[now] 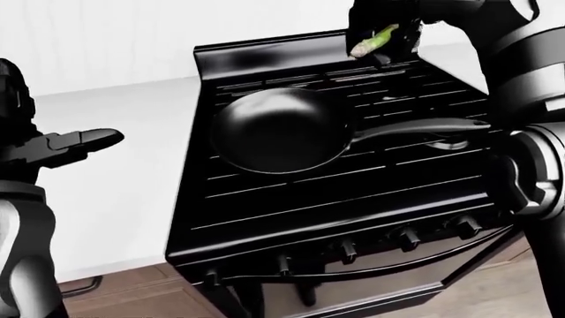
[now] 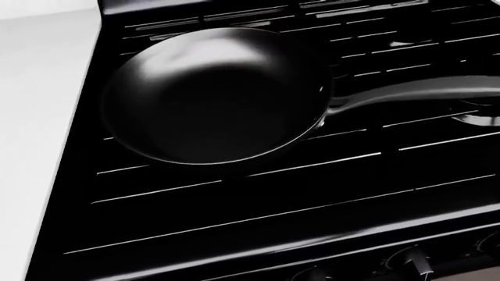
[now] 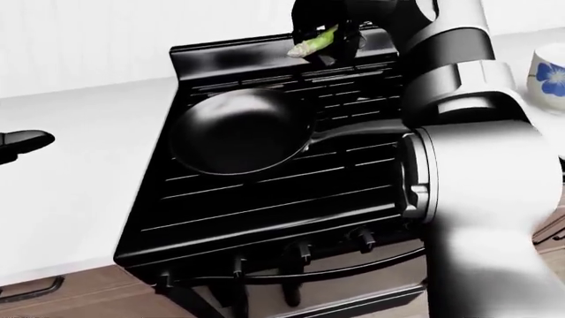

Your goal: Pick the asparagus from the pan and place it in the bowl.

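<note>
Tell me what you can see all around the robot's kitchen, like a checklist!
Surface: black stove with grates, set into a white counter.
Job's things: asparagus is out of the pan, held up near the top edge of the stove; pan sits empty on the grates, handle pointing right; white bowl with a blue flower stands at the right edge of the right-eye view.
Clutter: nothing seen.
Hands: right hand closed round the asparagus; left hand empty over the counter, fingers stretched out.
Cables: nothing seen.
Surroundings: pale wall above the stove, stove knobs along the bottom edge, wooden cabinets below.
</note>
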{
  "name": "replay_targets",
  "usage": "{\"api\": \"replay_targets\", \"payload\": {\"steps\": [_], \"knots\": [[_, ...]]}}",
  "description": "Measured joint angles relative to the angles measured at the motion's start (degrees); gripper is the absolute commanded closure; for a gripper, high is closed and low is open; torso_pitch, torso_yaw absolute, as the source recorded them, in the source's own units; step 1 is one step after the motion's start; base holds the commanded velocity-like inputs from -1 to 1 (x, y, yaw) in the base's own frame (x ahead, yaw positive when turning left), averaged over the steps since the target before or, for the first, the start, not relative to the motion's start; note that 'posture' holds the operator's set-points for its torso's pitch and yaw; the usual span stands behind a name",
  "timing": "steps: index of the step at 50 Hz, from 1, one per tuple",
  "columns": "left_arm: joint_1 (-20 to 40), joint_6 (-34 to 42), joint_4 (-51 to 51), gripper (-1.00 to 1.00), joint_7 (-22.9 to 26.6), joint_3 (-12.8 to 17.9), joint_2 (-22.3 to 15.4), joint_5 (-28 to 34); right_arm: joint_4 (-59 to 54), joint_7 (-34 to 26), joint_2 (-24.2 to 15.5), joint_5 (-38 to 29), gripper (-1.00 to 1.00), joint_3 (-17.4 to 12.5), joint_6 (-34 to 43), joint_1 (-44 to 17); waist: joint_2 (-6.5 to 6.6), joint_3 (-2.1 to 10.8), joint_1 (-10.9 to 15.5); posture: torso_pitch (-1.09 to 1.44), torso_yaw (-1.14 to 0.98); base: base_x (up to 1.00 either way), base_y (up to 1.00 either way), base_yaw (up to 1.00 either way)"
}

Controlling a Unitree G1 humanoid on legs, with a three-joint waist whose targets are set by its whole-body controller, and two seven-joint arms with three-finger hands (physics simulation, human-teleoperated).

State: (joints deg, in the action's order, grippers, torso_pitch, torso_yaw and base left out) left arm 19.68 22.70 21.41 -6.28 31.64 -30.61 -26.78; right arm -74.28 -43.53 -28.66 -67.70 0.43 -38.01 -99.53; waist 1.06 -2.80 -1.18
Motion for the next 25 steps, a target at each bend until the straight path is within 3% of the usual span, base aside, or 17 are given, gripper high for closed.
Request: {"api": "replay_targets", "payload": {"steps": [2,5,10,13,15,19,23,25], "knots": [[0.02,0.03,0.04,-1.0,0.26,-0.32,-0.01,-0.14,-0.4,-0.12,-0.26,-0.19,1.0,0.05,0.27,0.26,-0.38,0.12,0.17,0.0,0.0,0.0,-0.09,0.0],[-0.05,0.13,-0.04,-1.0,0.2,-0.03,-0.01,-0.13,-0.33,-0.3,0.03,-0.22,1.0,0.15,0.28,0.14,0.33,-0.2,0.87,0.0,0.0,0.0,-0.08,0.0],[0.06,0.06,0.08,-1.0,0.06,0.26,-0.12,-0.09,-0.19,-0.28,0.12,0.18,1.0,0.07,0.16,0.14,2.74,-0.58,0.9,0.0,0.0,0.0,-0.07,0.0],[0.06,0.13,0.1,-1.0,0.02,0.29,-0.24,-0.14,-0.16,-0.59,0.32,0.34,1.0,-0.03,0.45,0.07,5.27,-0.4,0.58,0.0,0.0,0.0,-0.08,0.0],[-0.18,0.27,-0.24,-1.0,-0.18,0.82,-0.18,-0.09,-0.18,-0.64,1.06,0.64,1.0,0.1,0.3,0.5,4.15,-0.73,0.83,0.0,0.0,0.0,-0.07,0.0],[-0.27,1.12,-0.43,-1.0,-0.59,0.88,-0.33,-0.08,-0.63,-1.24,0.94,0.77,1.0,0.25,0.06,0.14,3.6,-0.23,0.61,0.0,0.0,0.0,-0.05,0.0],[0.35,1.57,1.76,-1.0,-0.75,1.63,-1.28,-0.66,0.87,-1.01,0.26,1.35,1.0,-0.28,0.5,-1.36,1.1,-1.87,0.91,0.0,0.0,0.0,-0.01,0.0],[0.49,1.64,2.34,-1.0,-0.73,1.73,-1.58,-0.9,0.97,-0.84,0.2,1.59,1.0,-0.29,0.57,-1.54,-0.96,-1.47,1.57,0.0,0.0,0.0,-0.02,0.0]]}}
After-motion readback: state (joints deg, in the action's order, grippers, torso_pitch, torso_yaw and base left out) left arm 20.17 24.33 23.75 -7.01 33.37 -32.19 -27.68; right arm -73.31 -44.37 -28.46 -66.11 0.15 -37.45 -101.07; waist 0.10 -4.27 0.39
